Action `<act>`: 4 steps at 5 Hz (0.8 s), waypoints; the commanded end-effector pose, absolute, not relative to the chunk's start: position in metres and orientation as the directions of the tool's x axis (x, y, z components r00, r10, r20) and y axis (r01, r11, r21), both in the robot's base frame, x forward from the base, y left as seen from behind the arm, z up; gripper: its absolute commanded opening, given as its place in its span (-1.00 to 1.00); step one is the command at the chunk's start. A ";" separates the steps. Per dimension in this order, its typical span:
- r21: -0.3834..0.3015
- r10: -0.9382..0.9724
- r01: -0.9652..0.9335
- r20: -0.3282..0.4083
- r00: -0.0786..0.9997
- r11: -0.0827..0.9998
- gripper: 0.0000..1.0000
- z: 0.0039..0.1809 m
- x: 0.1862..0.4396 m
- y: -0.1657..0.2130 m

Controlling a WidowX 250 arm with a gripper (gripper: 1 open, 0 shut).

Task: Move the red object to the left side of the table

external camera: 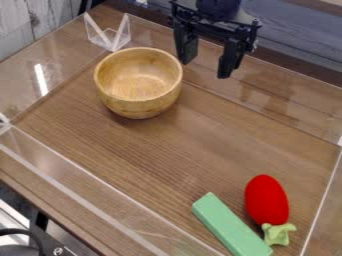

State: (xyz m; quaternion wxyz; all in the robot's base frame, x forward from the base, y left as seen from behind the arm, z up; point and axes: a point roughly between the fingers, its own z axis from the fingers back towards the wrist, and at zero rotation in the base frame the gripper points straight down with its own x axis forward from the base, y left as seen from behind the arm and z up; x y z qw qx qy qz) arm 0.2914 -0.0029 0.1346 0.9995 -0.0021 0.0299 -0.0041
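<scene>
Gripper (pixel 210 58) points straight down – jaws apart, holding nothing – beside wooden bowl (pixel 138 81)

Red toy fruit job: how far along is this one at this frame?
Nothing looks done. The red egg-shaped toy fruit lies at the near right of the wood-grain table, beside the flat green rectangular block. In hand: nothing; the black gripper hangs open at the far edge, by the round wooden bowl. Left: reach, grasp, carry it left.
</scene>
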 end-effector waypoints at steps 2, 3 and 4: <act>-0.027 0.238 -0.244 -0.133 0.962 0.970 1.00 0.103 0.253 -0.041; -0.061 0.465 -0.474 -0.119 0.877 0.878 1.00 0.095 0.227 -0.083; -0.094 0.665 -0.675 -0.121 0.737 0.732 1.00 0.089 0.216 -0.125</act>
